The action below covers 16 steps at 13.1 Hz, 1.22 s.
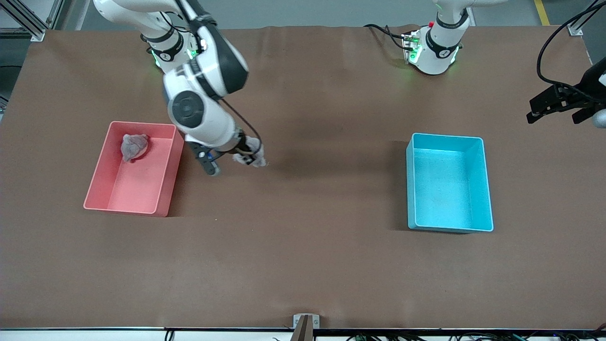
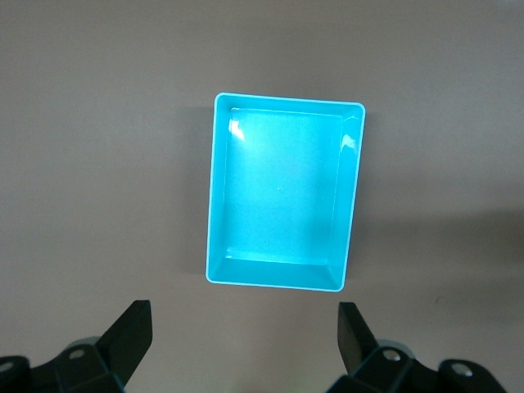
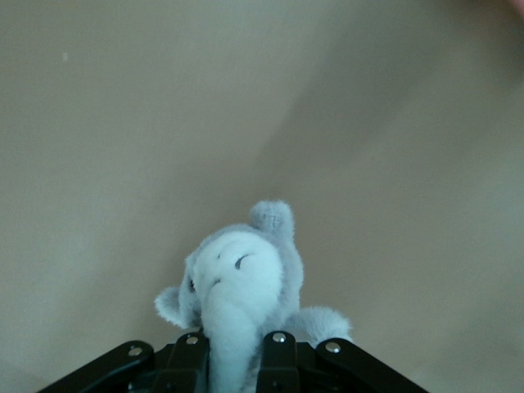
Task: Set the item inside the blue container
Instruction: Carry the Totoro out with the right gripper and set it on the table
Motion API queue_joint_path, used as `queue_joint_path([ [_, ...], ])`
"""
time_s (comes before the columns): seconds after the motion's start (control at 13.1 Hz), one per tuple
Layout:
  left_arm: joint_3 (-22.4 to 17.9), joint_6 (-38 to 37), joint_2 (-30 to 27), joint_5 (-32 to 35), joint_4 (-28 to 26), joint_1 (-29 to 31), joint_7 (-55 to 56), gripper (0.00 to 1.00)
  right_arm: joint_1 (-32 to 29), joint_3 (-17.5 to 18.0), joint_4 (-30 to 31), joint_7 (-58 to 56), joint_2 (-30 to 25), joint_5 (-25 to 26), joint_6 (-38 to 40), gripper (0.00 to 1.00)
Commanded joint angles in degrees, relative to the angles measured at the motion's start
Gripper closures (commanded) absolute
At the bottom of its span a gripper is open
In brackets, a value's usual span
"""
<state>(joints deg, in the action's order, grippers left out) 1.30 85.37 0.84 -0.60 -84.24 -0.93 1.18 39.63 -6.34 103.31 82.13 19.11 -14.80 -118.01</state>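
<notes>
Plush elephant picked up, not yet brought to the blue container.

Clamped in the closed right gripper (image 1: pixel 245 156): a small grey plush elephant (image 1: pixel 253 154), up over bare table (image 1: pixel 303 265) just beside the pink bin (image 1: pixel 165 196), at the right arm's end. Still lying in that pink bin: a second grey plush item (image 1: pixel 134 146). Empty so far: the blue container (image 1: pixel 487 208), well apart at the left arm's end. Waiting above it with jaws wide and nothing held: the left gripper (image 2: pixel 244 337). Left to do, by judgement: carry across, release inside.
</notes>
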Motion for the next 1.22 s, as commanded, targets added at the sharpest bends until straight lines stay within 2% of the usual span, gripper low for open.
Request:
queue_joint_path([
  [0.0,0.02,-1.08,0.91,0.6,1.45,-0.21,0.67,0.0,3.86,-0.95,-0.13,5.65,4.52,-0.67,-6.24,0.98],
  [0.3,0.19,-1.26,3.28,0.86,1.18,-0.91,0.76,0.0,8.61,-0.95,-0.3,11.02,10.49,-0.67,-15.02,0.95],
  [0.46,0.37,-1.34,3.55,0.42,1.01,-0.83,0.5,0.0,10.29,-0.95,-1.44,13.92,13.48,-0.67,-19.43,0.88],
  [0.53,0.46,-1.34,3.64,0.16,0.92,-0.74,0.41,0.0,11.08,-0.95,-2.58,14.98,15.06,-0.67,-20.41,0.78],
  [0.69,1.07,-1.43,3.73,-0.19,0.75,-0.91,0.4,0.0,11.7,-1.04,-4.6,17.44,16.83,-0.15,-20.51,0.0],
  [0.91,1.86,-1.43,4.6,-0.54,0.57,-1.0,0.41,0.0,11.09,-1.48,-4.7,17.19,15.96,0.12,-19.45,0.0],
  [1.14,2.91,-1.43,5.13,-0.81,0.66,-1.0,-0.21,0.0,8.55,-2.97,-5.22,12.74,10.97,0.21,-10.96,0.0],
])
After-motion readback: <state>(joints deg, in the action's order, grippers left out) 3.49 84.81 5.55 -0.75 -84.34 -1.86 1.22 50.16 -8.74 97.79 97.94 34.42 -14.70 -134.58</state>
